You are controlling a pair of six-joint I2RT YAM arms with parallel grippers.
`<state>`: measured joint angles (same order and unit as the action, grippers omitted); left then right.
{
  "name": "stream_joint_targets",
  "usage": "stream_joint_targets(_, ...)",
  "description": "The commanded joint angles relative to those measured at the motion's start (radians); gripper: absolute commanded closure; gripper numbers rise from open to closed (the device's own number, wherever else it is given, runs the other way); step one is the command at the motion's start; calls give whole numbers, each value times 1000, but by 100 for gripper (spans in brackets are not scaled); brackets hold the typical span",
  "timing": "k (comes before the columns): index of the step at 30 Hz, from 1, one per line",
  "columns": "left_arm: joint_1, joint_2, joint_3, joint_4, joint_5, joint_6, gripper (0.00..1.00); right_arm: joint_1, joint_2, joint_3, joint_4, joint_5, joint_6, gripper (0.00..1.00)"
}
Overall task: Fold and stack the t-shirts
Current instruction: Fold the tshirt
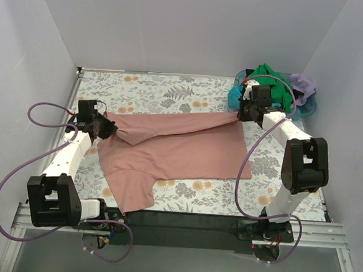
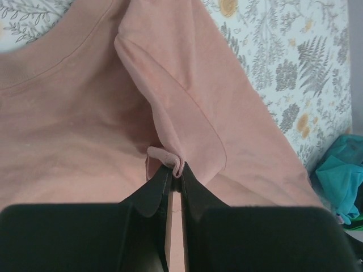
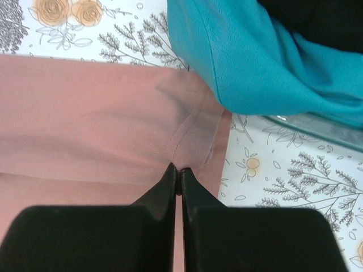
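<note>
A dusty pink t-shirt (image 1: pixel 174 151) lies spread across the middle of the table, its far edge lifted and stretched between my two grippers. My left gripper (image 1: pixel 105 129) is shut on the shirt's shoulder end; the left wrist view shows a fold of pink cloth (image 2: pixel 170 160) pinched between the fingertips. My right gripper (image 1: pixel 240 114) is shut on the hem corner (image 3: pixel 190 148) of the same shirt. More t-shirts, green (image 1: pixel 268 75), turquoise (image 3: pixel 266 62) and lilac (image 1: pixel 303 83), are heaped in the basket at the back right. One sleeve (image 1: pixel 130 198) hangs toward the near edge.
The blue plastic basket (image 1: pixel 310 107) stands at the back right corner, right behind my right gripper. The floral tablecloth (image 1: pixel 172 95) covers the table. White walls close in the left, back and right sides.
</note>
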<state>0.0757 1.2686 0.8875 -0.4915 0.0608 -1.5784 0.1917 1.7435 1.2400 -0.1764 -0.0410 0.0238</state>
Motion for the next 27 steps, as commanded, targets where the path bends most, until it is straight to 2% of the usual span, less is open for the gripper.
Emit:
stream_joint_targets(1,4,-18,-28,13,2,3,100,-3,-29,-23,28,-10,7,99)
stream_joint_targets(6,6,-2,-44,21,8,8,100,2,-19,-50,26,36,24,98)
stream_joint_targets(9,4,12,-44,27,7,8,100,5,-19,-59,17,101,39,93)
stream_joint_targets(10,4,15,-44,28,8,8,100,6,-21,-60,12,107,41,86)
stream_joint_targets(12,4,25,-39,33,11,9,100,12,-30,-56,-17,130,50,84)
stream_joint_targets(17,4,37,-32,47,27,23,100,49,-81,-36,-66,197,47,45)
stream_joint_targets(20,4,35,-32,48,21,27,100,98,-128,-27,-89,193,50,32)
stream_joint_targets(23,6,41,-25,47,17,32,100,192,-171,-33,-92,155,65,28)
stream_joint_targets(26,6,75,1,53,31,34,100,334,-176,-34,-74,87,85,28)
stream_joint_targets(27,6,92,23,62,34,32,100,416,-161,-34,-40,75,90,28)
